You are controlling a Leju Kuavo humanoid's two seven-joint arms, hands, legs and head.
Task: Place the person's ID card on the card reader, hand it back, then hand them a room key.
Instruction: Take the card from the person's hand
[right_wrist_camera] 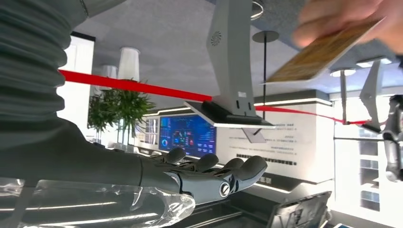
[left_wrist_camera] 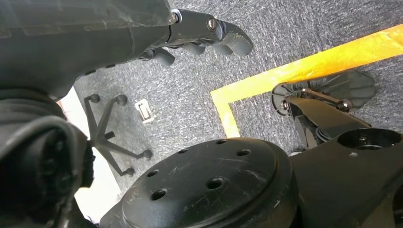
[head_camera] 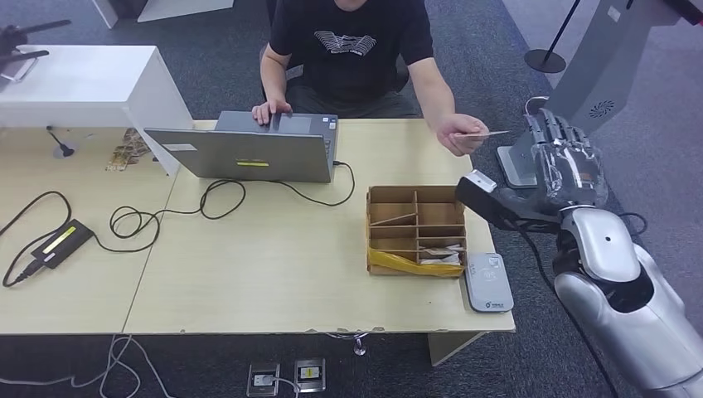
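Head view: right hand (head_camera: 566, 153) raised past desk (head_camera: 273, 274) right edge, fingers apart, empty. Person's hand (head_camera: 458, 133) offers ID card (head_camera: 489, 133) just beside. Pinch card edge; card reader (head_camera: 487, 282) waits near.

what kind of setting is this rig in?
Likely a mock hotel check-in desk in an office or showroom: a person's hand offers a card, with a card reader and divided box on the table.

The thin ID card (head_camera: 491, 133) is held tilted in the person's fingers beyond the table edge. The grey card reader (head_camera: 487, 282) lies flat at the table's near right corner, just beside the cardboard box.
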